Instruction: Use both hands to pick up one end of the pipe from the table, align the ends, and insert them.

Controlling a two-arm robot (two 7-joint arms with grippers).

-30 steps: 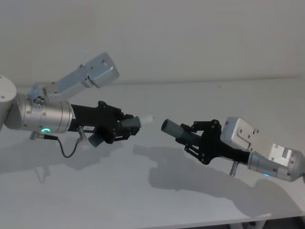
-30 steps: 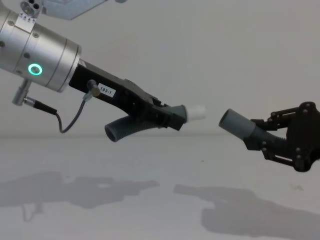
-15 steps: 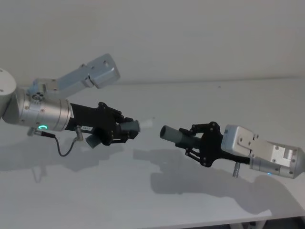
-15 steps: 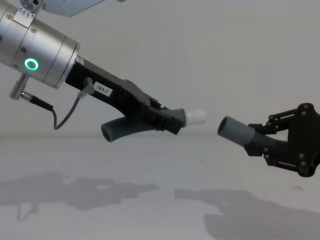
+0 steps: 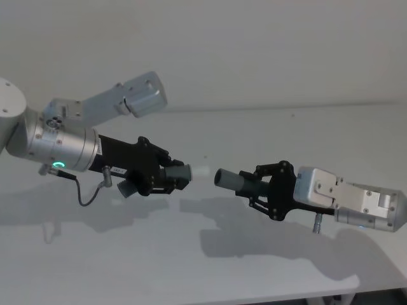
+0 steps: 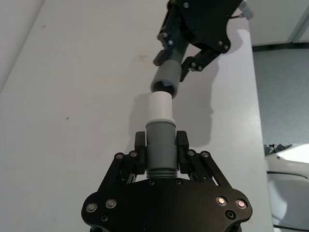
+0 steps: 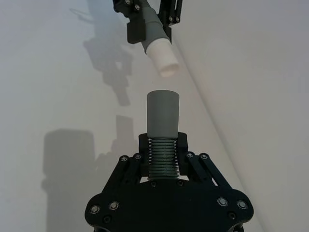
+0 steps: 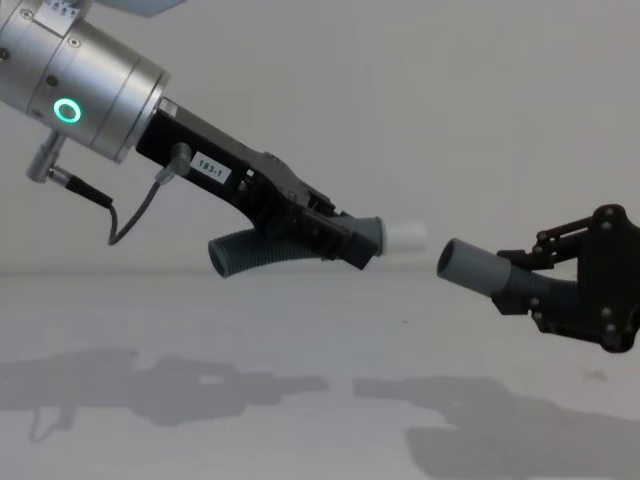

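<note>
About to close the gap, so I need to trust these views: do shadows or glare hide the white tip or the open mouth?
Head view: white tip nearly blends into the pale table; shadows fall on the table beneath the left gripper and right gripper, off both ends. Chest view: open mouth stands out. Left wrist view: both ends evenly lit, no glare.

In the head view the left gripper (image 5: 166, 176) and its white-tipped pipe piece (image 5: 180, 172) sit farther toward the frame's centre than a second ago. The white tip (image 5: 199, 171) is therefore closer to the open mouth (image 5: 220, 177) of the other pipe piece (image 5: 238, 182); the gap is narrower, not closed. The right gripper (image 5: 257, 185) is lower and tilted less steeply.
</note>
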